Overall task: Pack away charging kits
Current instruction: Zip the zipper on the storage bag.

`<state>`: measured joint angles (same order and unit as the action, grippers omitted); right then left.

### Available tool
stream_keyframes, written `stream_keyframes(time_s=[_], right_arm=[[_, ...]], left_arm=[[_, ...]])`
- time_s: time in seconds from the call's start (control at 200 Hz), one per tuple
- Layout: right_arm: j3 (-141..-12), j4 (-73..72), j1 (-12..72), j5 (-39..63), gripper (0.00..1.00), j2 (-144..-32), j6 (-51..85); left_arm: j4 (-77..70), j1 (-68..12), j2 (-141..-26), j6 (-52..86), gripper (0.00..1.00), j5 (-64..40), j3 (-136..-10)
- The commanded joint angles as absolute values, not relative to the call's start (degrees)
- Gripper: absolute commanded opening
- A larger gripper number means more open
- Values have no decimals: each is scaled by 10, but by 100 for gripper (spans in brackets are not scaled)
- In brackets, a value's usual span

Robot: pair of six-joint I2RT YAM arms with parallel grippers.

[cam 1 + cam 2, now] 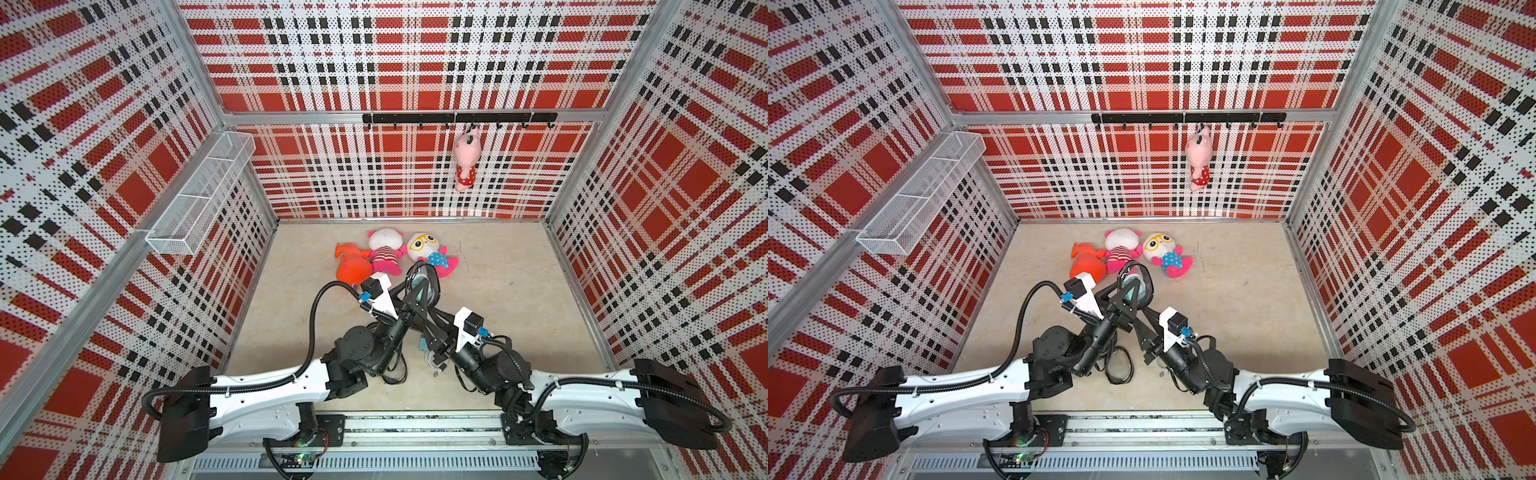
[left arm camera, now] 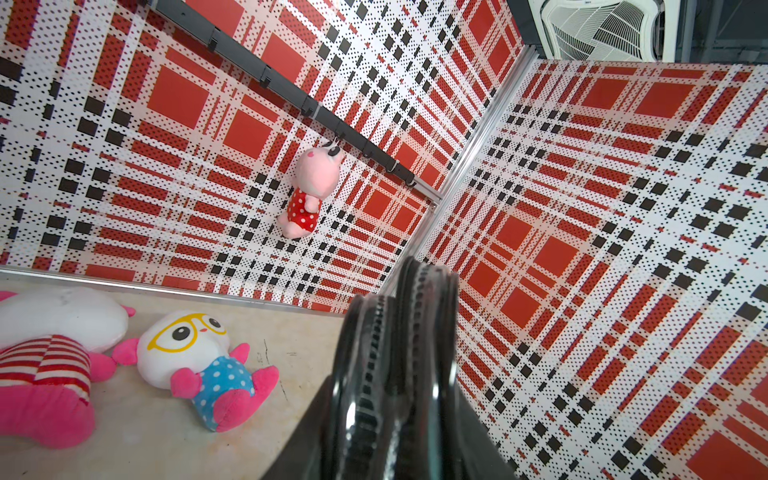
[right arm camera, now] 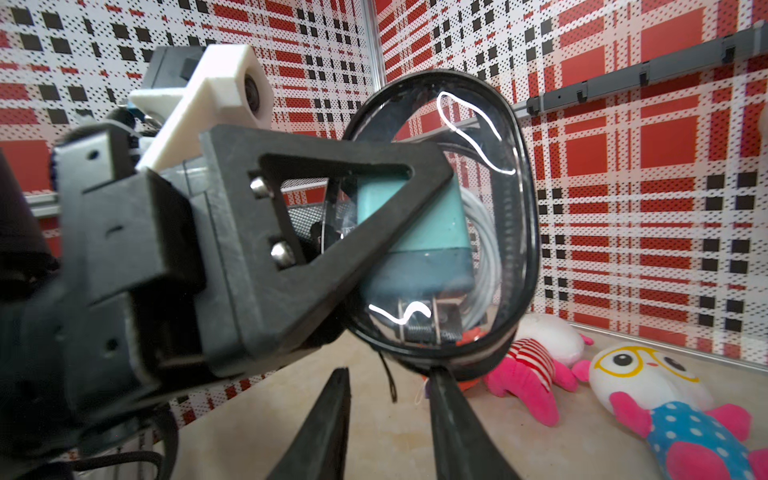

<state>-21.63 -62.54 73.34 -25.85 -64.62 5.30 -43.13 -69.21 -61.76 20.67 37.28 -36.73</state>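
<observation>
Pinching the case (image 3: 457, 104) in the left gripper (image 1: 417, 293), plug (image 3: 424, 224) and cable (image 3: 484, 232) inside; poising the right gripper (image 3: 390, 374) part-open, empty, beneath; risking spilling both through the unzipped seam by tilting

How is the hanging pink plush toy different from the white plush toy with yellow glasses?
The pink plush toy hangs from the black hook rail; the white plush toy with yellow glasses lies on the beige table. The pink one wears a red dotted outfit; the white one wears a blue dotted outfit. Both are soft toys with white dots.
</observation>
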Motion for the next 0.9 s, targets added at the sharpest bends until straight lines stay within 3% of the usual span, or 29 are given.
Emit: stream_keyframes(time_s=[0.0, 0.641, 0.892], right_arm=[[-201, -654, 736, -247, 38, -655, 52], [-232, -636, 736, -255, 34, -662, 57], [-238, -630, 735, -274, 29, -663, 61]], left_arm=[[-460, -691, -597, 208, 0, 374, -361], [-460, -691, -628, 208, 0, 360, -373], [-460, -691, -641, 219, 0, 358, -375]])
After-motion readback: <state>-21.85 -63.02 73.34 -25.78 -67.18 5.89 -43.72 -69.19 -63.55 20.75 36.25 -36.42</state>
